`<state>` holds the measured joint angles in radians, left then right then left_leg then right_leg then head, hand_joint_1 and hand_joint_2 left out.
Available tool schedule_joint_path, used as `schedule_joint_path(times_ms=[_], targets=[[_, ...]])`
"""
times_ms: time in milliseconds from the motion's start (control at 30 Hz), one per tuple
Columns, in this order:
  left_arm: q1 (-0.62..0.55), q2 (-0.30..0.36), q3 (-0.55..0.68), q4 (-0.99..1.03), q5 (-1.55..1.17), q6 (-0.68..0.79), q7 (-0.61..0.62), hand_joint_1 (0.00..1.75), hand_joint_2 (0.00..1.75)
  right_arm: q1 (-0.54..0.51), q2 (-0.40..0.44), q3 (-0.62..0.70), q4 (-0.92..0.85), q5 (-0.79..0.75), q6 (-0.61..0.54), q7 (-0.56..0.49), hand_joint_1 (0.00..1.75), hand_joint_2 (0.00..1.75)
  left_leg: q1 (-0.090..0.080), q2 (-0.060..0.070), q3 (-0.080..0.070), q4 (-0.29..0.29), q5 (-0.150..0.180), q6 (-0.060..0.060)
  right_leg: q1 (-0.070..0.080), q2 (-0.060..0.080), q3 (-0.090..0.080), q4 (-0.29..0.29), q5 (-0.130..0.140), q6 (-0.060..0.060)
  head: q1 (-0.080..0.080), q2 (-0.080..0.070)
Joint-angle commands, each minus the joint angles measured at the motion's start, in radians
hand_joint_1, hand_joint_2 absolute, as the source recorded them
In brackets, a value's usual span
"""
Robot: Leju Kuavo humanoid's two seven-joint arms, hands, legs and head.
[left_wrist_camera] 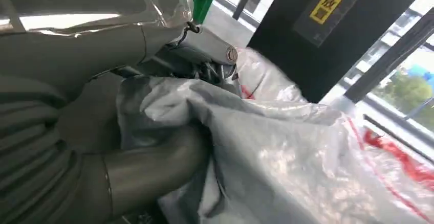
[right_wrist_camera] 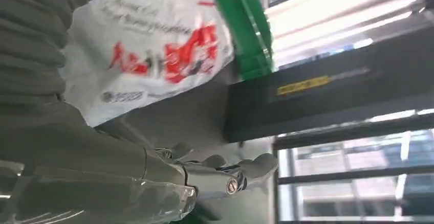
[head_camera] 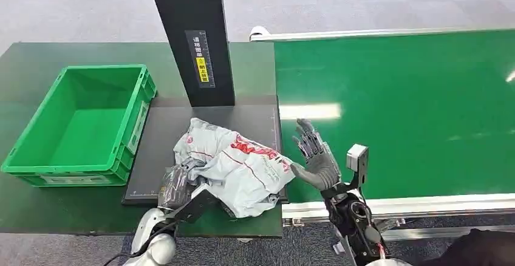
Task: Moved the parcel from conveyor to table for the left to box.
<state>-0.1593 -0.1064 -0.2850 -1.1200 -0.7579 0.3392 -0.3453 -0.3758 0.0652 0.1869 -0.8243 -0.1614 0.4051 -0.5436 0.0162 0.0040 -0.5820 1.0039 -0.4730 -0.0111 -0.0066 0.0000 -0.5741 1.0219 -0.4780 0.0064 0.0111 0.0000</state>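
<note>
Dark table (head_camera: 36,211) w/ black mat (head_camera: 164,132), grey carpet floor around. Green conveyor (head_camera: 413,96) runs under and beyond the right hand (head_camera: 316,160); black post (head_camera: 194,35) w/ yellow label stands past the mat. Right hand spread wide, fingers up, holding nothing, just beside the parcel (head_camera: 234,166). Left hand (head_camera: 176,187) at the parcel's near-left edge, fingers closed into the crumpled film, thumb pressed on it. Parcel: grey-white poly bag, red print, wrinkled, lying on the mat btwn both hands. Green crate (head_camera: 79,126) well left of the left hand.
</note>
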Motion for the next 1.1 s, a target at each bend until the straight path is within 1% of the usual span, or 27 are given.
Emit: schedule_joint_path(times_ms=[33, 67, 100, 133, 167, 233, 300, 367, 400, 433, 500, 533, 567, 600, 633, 667, 733, 767, 800, 833, 900, 933, 967, 1000, 1033, 1067, 1100], targets=[[0.006, -0.009, 0.031, 0.012, 0.055, 0.025, -0.047, 1.75, 1.75, -0.056, 0.010, -0.023, 0.191, 0.012, -0.049, 0.012, 0.00, 1.75, -0.001, 0.001, 0.002, -0.002, 0.000, 0.001, -0.001, 0.001, 0.002, -0.002, 0.000, 0.000, 0.000, 0.000], [0.013, -0.010, 0.037, -0.006, 0.081, 0.038, -0.067, 1.75, 1.75, -0.056, 0.005, -0.023, 0.184, 0.015, -0.070, 0.020, 0.00, 0.00, 0.000, 0.001, 0.001, -0.001, 0.000, 0.001, 0.000, 0.001, 0.001, -0.001, 0.000, 0.000, 0.000, 0.000], [0.016, -0.008, 0.036, -0.018, 0.089, 0.047, -0.082, 1.75, 1.75, -0.052, -0.001, -0.021, 0.170, 0.019, -0.085, 0.015, 0.00, 0.00, -0.001, 0.001, 0.001, -0.001, 0.000, 0.001, 0.000, 0.001, 0.001, -0.001, 0.000, 0.000, 0.000, 0.000], [0.029, -0.014, 0.052, -0.053, 0.133, 0.072, -0.117, 1.75, 1.75, -0.040, -0.014, -0.017, 0.127, 0.034, -0.113, -0.006, 0.00, 1.75, -0.001, 0.001, 0.001, -0.002, 0.000, 0.001, -0.001, 0.001, 0.001, -0.001, 0.000, 0.000, 0.000, 0.000], [0.034, -0.010, 0.052, -0.068, 0.137, 0.087, -0.130, 1.75, 1.75, -0.033, -0.023, -0.015, 0.099, 0.043, -0.130, -0.008, 0.00, 1.75, -0.001, 0.001, 0.001, -0.001, 0.000, 0.001, 0.000, 0.001, 0.000, -0.001, 0.000, 0.000, 0.000, 0.000], [0.055, -0.012, 0.065, -0.125, 0.186, 0.149, -0.211, 1.75, 1.75, -0.003, -0.042, -0.005, 0.012, 0.072, -0.163, -0.008, 0.00, 1.75, -0.001, 0.000, 0.000, -0.001, 0.000, 0.001, -0.001, 0.001, 0.000, -0.001, 0.000, 0.000, 0.000, 0.000], [0.068, -0.013, 0.071, -0.182, 0.226, 0.212, -0.283, 1.75, 1.75, 0.009, -0.053, 0.003, -0.037, 0.100, -0.192, -0.013, 0.00, 1.75, 0.000, 0.000, -0.001, 0.000, 0.000, 0.001, 0.000, 0.000, -0.001, 0.000, 0.000, 0.000, 0.000, 0.000], [0.066, -0.009, 0.067, -0.209, 0.230, 0.273, -0.317, 1.75, 1.75, 0.003, -0.052, 0.007, -0.027, 0.097, -0.187, -0.007, 0.00, 1.75, -0.001, -0.001, -0.001, 0.000, 0.000, 0.001, 0.000, -0.001, -0.001, 0.000, 0.000, 0.000, 0.000, 0.000], [0.062, -0.007, 0.066, -0.212, 0.229, 0.270, -0.315, 1.75, 1.75, 0.003, -0.051, 0.007, -0.025, 0.098, -0.187, -0.007, 0.00, 1.75, 0.000, 0.000, -0.001, 0.001, 0.000, 0.000, 0.000, 0.000, -0.002, 0.000, 0.000, 0.000, 0.000, 0.000], [0.059, -0.006, 0.066, -0.235, 0.214, 0.343, -0.353, 1.75, 1.75, -0.007, -0.047, 0.012, 0.003, 0.095, -0.188, -0.013, 0.00, 1.75, -0.001, 0.000, 0.000, 0.000, 0.000, 0.001, -0.001, 0.000, -0.001, -0.001, 0.000, 0.000, 0.000, 0.000], [0.061, -0.023, 0.102, -0.318, 0.138, 0.359, -0.353, 1.75, 1.75, -0.028, -0.039, 0.028, 0.054, 0.089, -0.184, -0.027, 0.00, 1.75, 0.000, 0.000, -0.001, 0.000, 0.000, 0.001, 0.000, 0.000, -0.002, 0.000, 0.000, 0.000, 0.000, 0.000], [0.044, -0.050, 0.150, -0.356, -0.006, 0.359, -0.353, 1.75, 1.75, -0.039, -0.031, 0.036, 0.083, 0.088, -0.191, -0.033, 0.00, 1.75, 0.000, 0.000, -0.001, 0.000, 0.000, 0.001, 0.000, 0.000, -0.002, 0.000, 0.000, 0.000, 0.000, 0.000], [0.036, -0.063, 0.164, -0.384, -0.061, 0.359, -0.353, 1.75, 1.75, -0.043, -0.027, 0.041, 0.094, 0.086, -0.191, -0.041, 0.00, 1.75, 0.000, 0.001, -0.002, 0.001, 0.000, 0.001, 0.000, 0.001, -0.002, 0.000, 0.000, 0.000, 0.000, 0.000], [0.022, -0.066, 0.166, -0.370, -0.062, 0.359, -0.353, 1.75, 1.75, -0.044, -0.024, 0.043, 0.098, 0.087, -0.193, -0.041, 0.00, 1.75, 0.001, 0.001, -0.003, 0.002, 0.000, 0.000, 0.001, 0.001, -0.002, 0.001, 0.000, 0.000, 0.000, 0.000], [-0.002, -0.091, 0.220, -0.411, -0.208, 0.359, -0.353, 1.75, 1.75, -0.048, -0.022, 0.050, 0.104, 0.083, -0.196, -0.051, 0.00, 1.75, 0.000, 0.000, -0.002, 0.001, 0.000, 0.001, 0.000, 0.000, -0.002, 0.000, 0.001, 0.000, 0.000, 0.000], [-0.031, -0.092, 0.243, -0.435, -0.266, 0.359, -0.353, 1.75, 1.75, -0.050, -0.019, 0.055, 0.102, 0.082, -0.196, -0.054, 0.00, 1.75, 0.000, 0.001, -0.002, 0.001, 0.000, 0.001, 0.000, 0.001, -0.002, 0.000, 0.000, 0.000, 0.000, 0.000], [-0.076, -0.090, 0.273, -0.402, -0.297, 0.359, -0.353, 1.75, 1.75, -0.052, -0.013, 0.058, 0.094, 0.080, -0.198, -0.048, 0.00, 1.75, 0.000, 0.001, -0.002, 0.001, 0.000, 0.001, 0.000, 0.001, -0.003, 0.000, 0.001, 0.000, 0.000, 0.000], [-0.126, -0.102, 0.332, -0.372, -0.362, 0.359, -0.353, 1.75, 1.75, -0.045, -0.013, 0.059, 0.080, 0.079, -0.205, -0.038, 0.00, 1.75, 0.000, 0.001, -0.003, 0.001, 0.000, 0.001, 0.001, 0.001, -0.003, 0.001, 0.001, 0.000, 0.000, 0.000], [-0.126, -0.102, 0.332, -0.372, -0.362, 0.359, -0.353, 1.75, 1.75, -0.045, -0.013, 0.059, 0.080, 0.079, -0.205, -0.038, 0.00, 1.75, 0.000, 0.000, -0.002, 0.001, 0.001, 0.000, 0.000, 0.000, -0.002, 0.001, 0.001, 0.000, 0.000, 0.000], [-0.164, -0.093, 0.353, -0.338, -0.374, 0.359, -0.353, 1.75, 1.75, -0.039, -0.015, 0.060, 0.074, 0.078, -0.206, -0.036, 0.00, 1.75, 0.000, 0.000, -0.002, 0.000, 0.001, 0.001, 0.000, 0.000, -0.002, 0.000, 0.001, -0.001, 0.000, 0.000], [-0.164, -0.093, 0.353, -0.338, -0.374, 0.359, -0.353, 1.75, 1.75, -0.039, -0.015, 0.060, 0.074, 0.078, -0.206, -0.036, 0.00, 1.75, 0.000, 0.000, -0.001, 0.000, 0.001, 0.000, 0.000, 0.000, -0.001, 0.001, 0.001, 0.000, 0.000, 0.000], [-0.183, -0.104, 0.398, -0.313, -0.422, 0.359, -0.353, 1.75, 1.75, -0.035, -0.016, 0.060, 0.069, 0.078, -0.206, -0.034, 0.00, 1.75, 0.000, 0.000, -0.001, 0.000, 0.001, 0.001, 0.000, 0.000, -0.001, 0.000, 0.001, -0.001, 0.000, 0.000], [-0.253, -0.107, 0.456, -0.213, -0.490, 0.359, -0.288, 1.75, 1.75, -0.028, -0.020, 0.063, 0.056, 0.084, -0.212, -0.030, 0.00, 1.75, 0.000, 0.001, 0.000, 0.000, 0.000, 0.001, 0.000, 0.001, -0.001, 0.000, 0.001, -0.001, 0.000, 0.000], [-0.299, -0.090, 0.490, -0.165, -0.555, 0.359, -0.222, 1.75, 1.75, -0.026, -0.021, 0.065, 0.049, 0.087, -0.213, -0.029, 0.00, 1.75, 0.000, 0.000, 0.000, 0.000, 0.001, 0.000, 0.000, -0.001, -0.001, 0.000, 0.001, -0.001, 0.000, 0.000], [-0.368, -0.048, 0.488, -0.022, -0.585, 0.359, -0.101, 1.75, 1.75, -0.024, -0.021, 0.065, 0.046, 0.089, -0.215, -0.027, 0.00, 1.75, 0.000, -0.002, 0.000, -0.001, 0.002, 0.001, 0.000, -0.002, -0.001, -0.001, 0.002, -0.001, 0.000, 0.000], [-0.429, 0.002, 0.477, 0.041, -0.578, 0.359, -0.065, 1.75, 1.75, -0.026, -0.023, 0.071, 0.045, 0.093, -0.208, -0.026, 0.00, 1.75, 0.000, -0.002, 0.000, 0.000, 0.002, 0.000, 0.000, -0.002, -0.001, 0.000, 0.001, -0.001, 0.000, 0.000], [-0.470, 0.037, 0.478, 0.098, -0.636, 0.359, 0.019, 1.75, 1.75, -0.031, -0.023, 0.074, 0.050, 0.094, -0.206, -0.026, 0.00, 1.75, 0.000, -0.003, 0.000, 0.000, 0.002, 0.000, 0.000, -0.003, 0.000, 0.000, 0.001, -0.001, 0.000, 0.000]])
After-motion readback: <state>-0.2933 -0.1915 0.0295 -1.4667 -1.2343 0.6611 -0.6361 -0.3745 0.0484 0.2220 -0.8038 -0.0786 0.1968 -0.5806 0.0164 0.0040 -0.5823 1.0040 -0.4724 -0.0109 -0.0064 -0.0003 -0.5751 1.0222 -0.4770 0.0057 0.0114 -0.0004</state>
